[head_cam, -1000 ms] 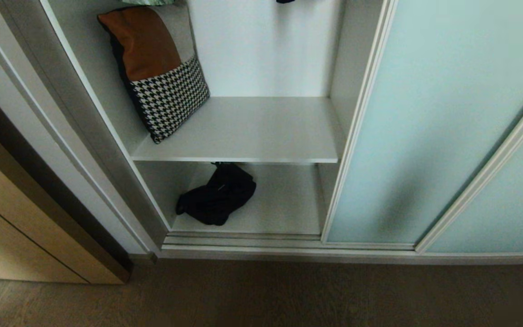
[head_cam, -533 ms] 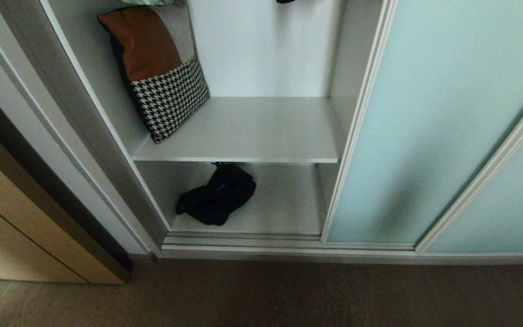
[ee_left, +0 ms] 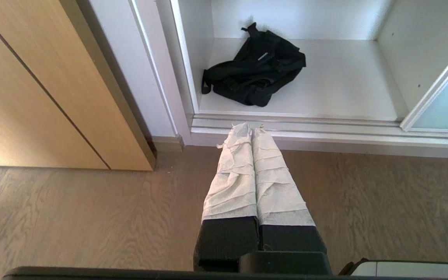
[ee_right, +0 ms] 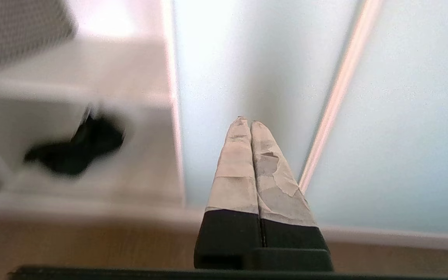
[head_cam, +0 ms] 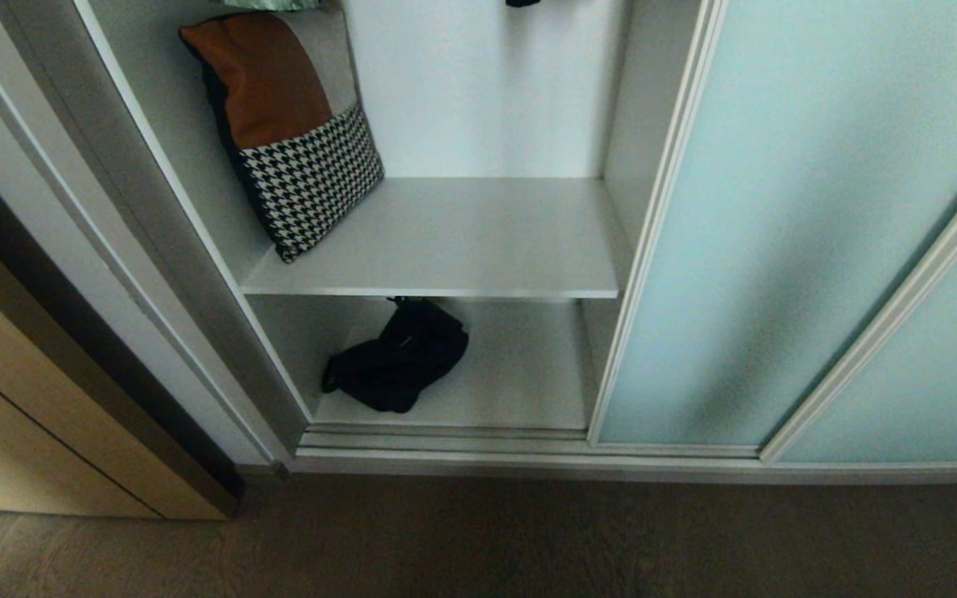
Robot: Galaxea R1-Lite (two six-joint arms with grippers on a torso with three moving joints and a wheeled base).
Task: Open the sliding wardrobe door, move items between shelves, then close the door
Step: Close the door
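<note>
The frosted aqua sliding wardrobe door [head_cam: 777,208] stands slid to the right, leaving the white compartment uncovered. A black fabric bundle with straps [head_cam: 399,357] lies on the bottom shelf [head_cam: 520,374], and shows too in the left wrist view [ee_left: 255,70] and blurred in the right wrist view [ee_right: 76,149]. The upper shelf [head_cam: 478,241] carries only a cushion. Neither arm appears in the head view. My left gripper [ee_left: 251,126] is shut and empty above the floor in front of the wardrobe sill. My right gripper [ee_right: 246,121] is shut and empty, pointing at the aqua door [ee_right: 247,58].
A brown, grey and houndstooth cushion [head_cam: 292,124] leans against the left wall of the upper shelf. A tan wood-grain cabinet [head_cam: 22,415] stands to the left. The door track [head_cam: 528,444] runs along the sill above the wooden floor [head_cam: 478,540].
</note>
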